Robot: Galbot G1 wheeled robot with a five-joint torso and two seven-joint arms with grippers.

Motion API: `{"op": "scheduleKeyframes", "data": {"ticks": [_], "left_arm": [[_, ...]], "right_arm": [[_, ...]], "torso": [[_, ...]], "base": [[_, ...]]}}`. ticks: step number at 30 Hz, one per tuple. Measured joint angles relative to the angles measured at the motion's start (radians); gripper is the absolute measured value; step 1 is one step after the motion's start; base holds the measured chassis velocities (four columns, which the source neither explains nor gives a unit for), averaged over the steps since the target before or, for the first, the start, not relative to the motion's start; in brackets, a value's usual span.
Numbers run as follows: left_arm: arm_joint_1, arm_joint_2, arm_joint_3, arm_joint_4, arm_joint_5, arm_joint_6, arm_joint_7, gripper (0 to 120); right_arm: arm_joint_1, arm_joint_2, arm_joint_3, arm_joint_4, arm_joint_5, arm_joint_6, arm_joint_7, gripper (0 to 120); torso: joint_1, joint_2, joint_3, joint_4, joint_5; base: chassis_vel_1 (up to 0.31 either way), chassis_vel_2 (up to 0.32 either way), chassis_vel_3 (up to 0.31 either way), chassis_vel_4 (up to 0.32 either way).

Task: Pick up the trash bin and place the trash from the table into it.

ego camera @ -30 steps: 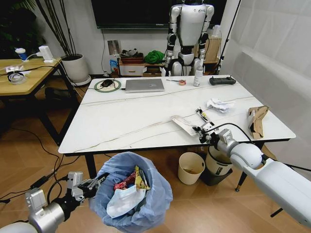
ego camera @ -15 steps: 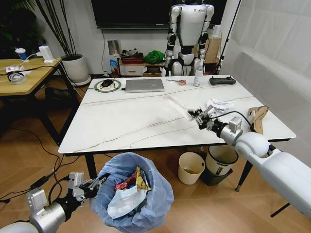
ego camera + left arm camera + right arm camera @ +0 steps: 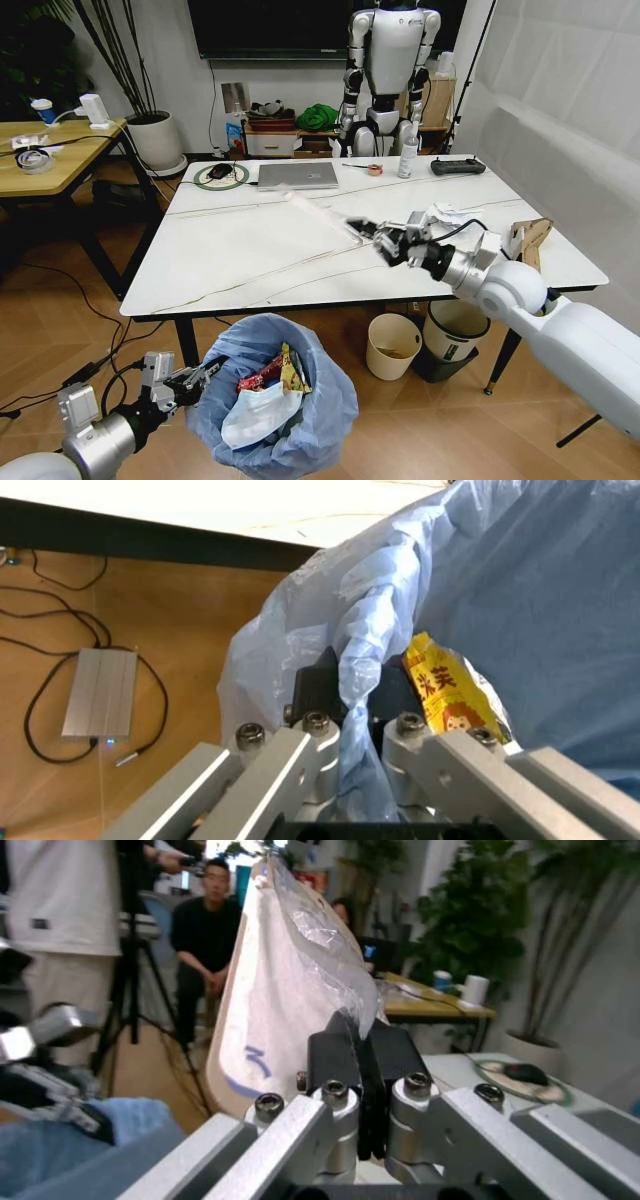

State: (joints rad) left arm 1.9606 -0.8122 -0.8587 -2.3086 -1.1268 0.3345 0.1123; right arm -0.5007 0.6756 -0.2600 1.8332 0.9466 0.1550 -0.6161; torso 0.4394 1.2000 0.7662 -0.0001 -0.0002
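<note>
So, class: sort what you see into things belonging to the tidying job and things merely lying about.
Job: trash bin in left gripper; flat wrapper in right gripper; crumpled paper; torn cardboard box; table.
Lying about: laptop; spray bottle; cream bin.

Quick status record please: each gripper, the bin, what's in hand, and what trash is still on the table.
left gripper: shut on trash bin rim, below table edge
right gripper: over table, shut on flat white wrapper
trash bin: holds mask, red and yellow wrappers
table: crumpled white paper, torn cardboard box remain
</note>
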Motion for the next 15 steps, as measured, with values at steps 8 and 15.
{"op": "scheduleKeyframes", "data": {"ticks": [8, 15], "left_arm": [[-0.002, -0.001, -0.001, 0.007, -0.006, 0.0, -0.004, 0], [-0.004, -0.002, -0.004, 0.007, -0.009, 0.001, -0.009, 0]], "right_arm": [[0.184, 0.058, -0.187, 0.024, 0.064, 0.02, -0.06, 0], [0.288, 0.076, -0.329, 0.047, 0.115, 0.034, -0.085, 0]], "torso": [[0.0, 0.0, 0.0, 0.0003, -0.0002], [0.0, 0.0, 0.0, 0.0002, -0.0003]], "base": [[0.0, 0.0, 0.0, 0.0], [0.0, 0.0, 0.0, 0.0]]}}
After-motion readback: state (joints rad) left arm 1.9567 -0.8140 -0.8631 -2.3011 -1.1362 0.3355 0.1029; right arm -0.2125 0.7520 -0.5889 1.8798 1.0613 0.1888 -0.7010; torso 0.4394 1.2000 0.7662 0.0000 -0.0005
